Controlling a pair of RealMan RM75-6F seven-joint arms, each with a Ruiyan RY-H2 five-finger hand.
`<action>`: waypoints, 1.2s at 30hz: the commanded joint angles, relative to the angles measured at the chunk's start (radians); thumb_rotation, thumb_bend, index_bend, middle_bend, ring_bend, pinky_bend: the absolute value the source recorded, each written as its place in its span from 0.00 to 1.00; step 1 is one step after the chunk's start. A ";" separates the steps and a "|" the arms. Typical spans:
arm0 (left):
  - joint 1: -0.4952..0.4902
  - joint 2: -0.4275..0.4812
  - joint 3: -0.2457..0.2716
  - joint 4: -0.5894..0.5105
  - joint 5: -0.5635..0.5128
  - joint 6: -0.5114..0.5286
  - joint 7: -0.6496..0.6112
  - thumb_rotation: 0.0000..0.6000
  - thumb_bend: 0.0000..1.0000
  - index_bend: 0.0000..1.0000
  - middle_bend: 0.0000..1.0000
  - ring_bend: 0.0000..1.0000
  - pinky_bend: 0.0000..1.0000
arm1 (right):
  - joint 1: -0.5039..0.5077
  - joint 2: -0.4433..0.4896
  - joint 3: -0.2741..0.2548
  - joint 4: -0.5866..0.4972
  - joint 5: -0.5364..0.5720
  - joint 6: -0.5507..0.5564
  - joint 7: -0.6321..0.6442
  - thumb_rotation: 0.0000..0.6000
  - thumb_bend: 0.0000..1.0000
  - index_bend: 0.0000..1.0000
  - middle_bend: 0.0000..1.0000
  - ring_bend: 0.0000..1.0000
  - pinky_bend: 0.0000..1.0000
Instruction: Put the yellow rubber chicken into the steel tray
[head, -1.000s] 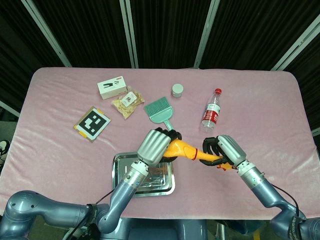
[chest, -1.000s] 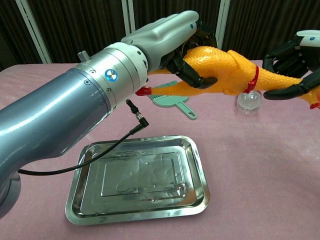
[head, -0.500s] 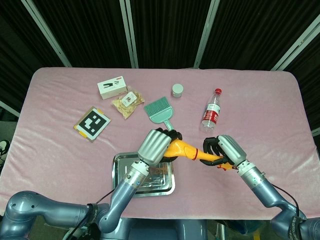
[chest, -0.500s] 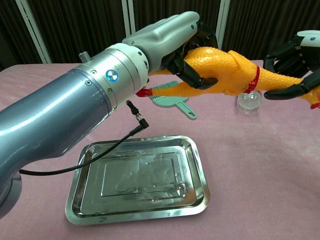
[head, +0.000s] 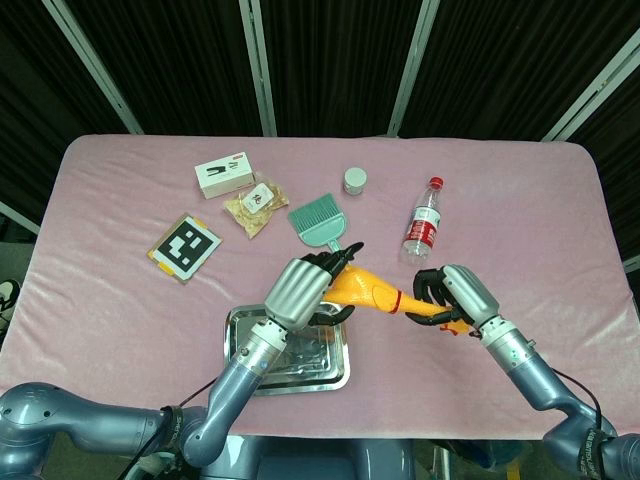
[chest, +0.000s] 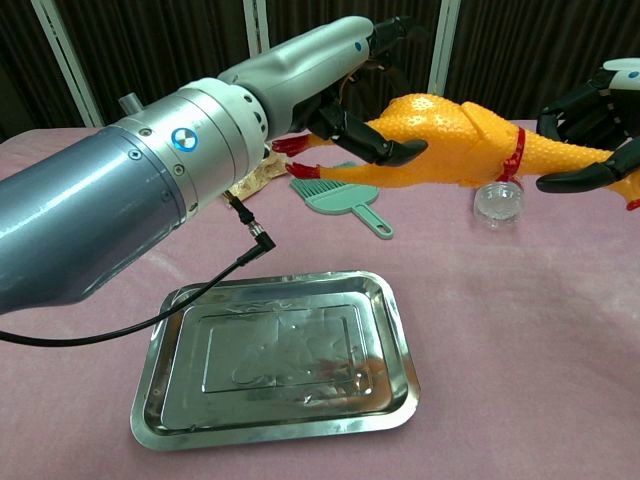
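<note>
Chest view shows the yellow rubber chicken (chest: 455, 135) stretched in the air between my two hands, above and beyond the steel tray (chest: 275, 360), not yet in it. My right hand (chest: 590, 130) grips the neck end, so the body hangs level. My left hand (chest: 355, 90) has its fingers spread around the body end; whether they actually grip I cannot tell. Head view puts the tray's near edge close to the table (head: 560, 210) front, the teal dustpan (head: 320, 222) just beyond, and the water bottle (head: 424, 220) off to the right.
</note>
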 joint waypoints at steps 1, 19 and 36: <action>0.007 0.012 0.004 -0.010 0.001 -0.001 -0.005 0.73 0.00 0.00 0.06 0.12 0.32 | 0.001 0.000 0.001 0.005 0.003 -0.004 0.002 1.00 0.25 1.00 0.86 0.81 0.88; 0.111 0.218 0.036 -0.189 0.047 0.054 -0.029 0.88 0.00 0.00 0.03 0.09 0.22 | 0.003 -0.001 -0.006 0.045 -0.004 -0.021 0.041 1.00 0.25 1.00 0.86 0.81 0.88; 0.348 0.549 0.144 -0.253 0.190 0.183 -0.215 0.99 0.00 0.00 0.05 0.09 0.21 | 0.085 -0.106 -0.062 0.059 -0.111 -0.105 0.035 1.00 0.25 1.00 0.86 0.81 0.88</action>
